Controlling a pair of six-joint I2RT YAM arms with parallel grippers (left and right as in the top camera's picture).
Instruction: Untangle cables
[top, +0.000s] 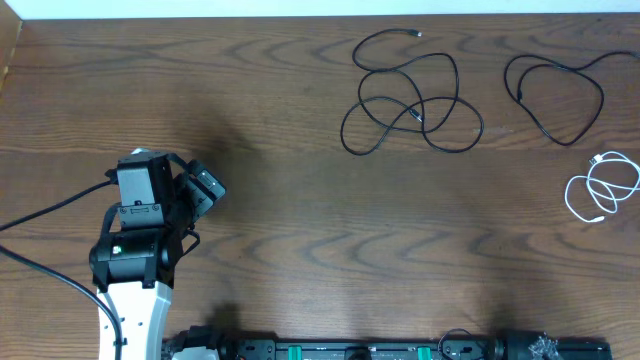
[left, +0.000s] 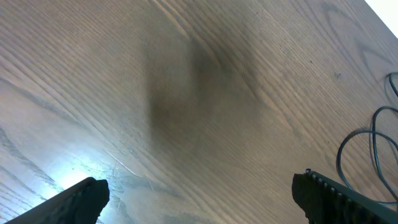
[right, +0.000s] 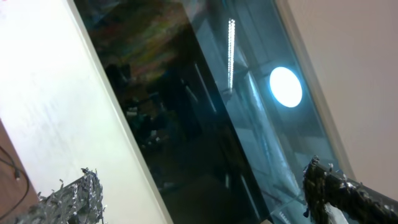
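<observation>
Three cables lie apart on the right half of the wooden table. A long black cable (top: 410, 100) is coiled in overlapping loops at the back centre. A second black cable (top: 556, 92) forms one open loop to its right. A short white cable (top: 601, 187) is coiled near the right edge. My left gripper (top: 205, 188) hovers over bare wood at the left, far from all of them, its jaws wide open and empty (left: 199, 186). Part of a black cable (left: 372, 144) shows at the right edge of the left wrist view. My right gripper (right: 200, 177) is open, empty, and tilted up toward a wall and dark window.
The left arm's thick black wires (top: 50, 215) trail off the table's left side. A black mounting rail (top: 350, 351) runs along the front edge. The table's back edge (top: 200, 20) meets a white wall.
</observation>
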